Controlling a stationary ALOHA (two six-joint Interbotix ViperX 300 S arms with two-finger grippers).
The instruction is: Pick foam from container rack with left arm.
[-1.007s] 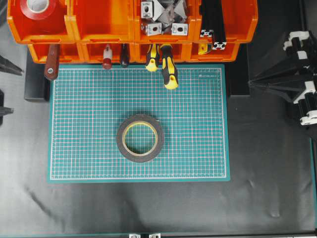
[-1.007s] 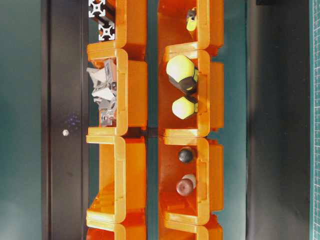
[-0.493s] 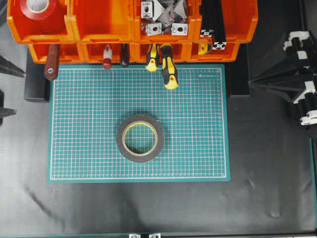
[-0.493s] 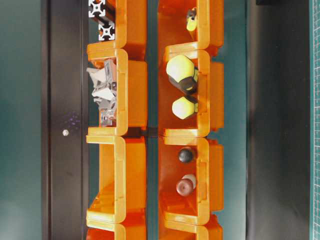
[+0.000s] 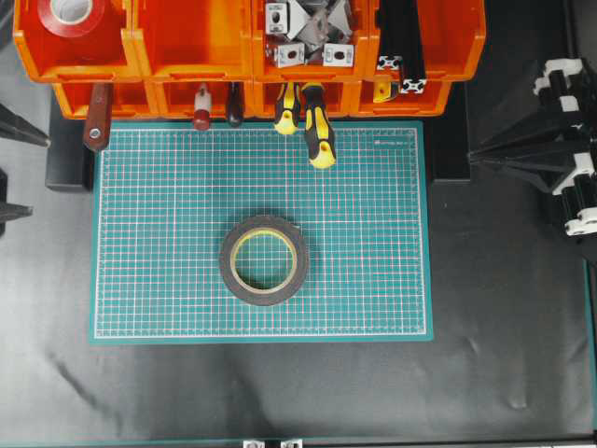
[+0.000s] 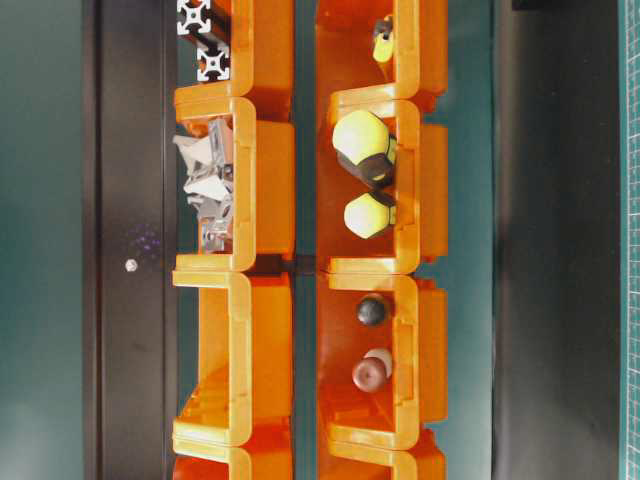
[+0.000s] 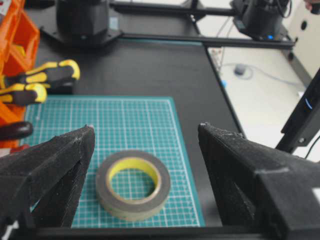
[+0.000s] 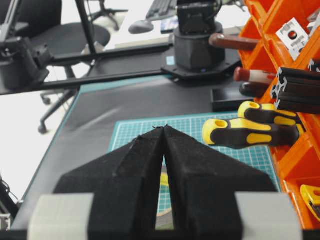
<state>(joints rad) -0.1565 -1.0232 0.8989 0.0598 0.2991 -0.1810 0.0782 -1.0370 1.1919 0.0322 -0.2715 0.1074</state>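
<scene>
The foam (image 5: 264,260), a dark grey ring with a yellow inner rim, lies flat on the green cutting mat (image 5: 373,233), in front of the orange container rack (image 5: 191,77). In the left wrist view the foam (image 7: 133,184) sits low between the two black fingers, touching neither. My left gripper (image 7: 145,131) is open and empty; overhead only its tips show at the left edge (image 5: 17,170), well left of the mat. My right gripper (image 5: 474,157) rests shut at the right side, its tips pressed together (image 8: 164,128).
A red tape roll (image 5: 75,14) sits in the rack's top-left bin. Metal brackets (image 5: 308,37) and black extrusions (image 5: 401,47) fill other bins. Yellow-black screwdriver handles (image 5: 319,140) and a brown wooden handle (image 5: 97,126) stick out of the lower row over the mat's far edge.
</scene>
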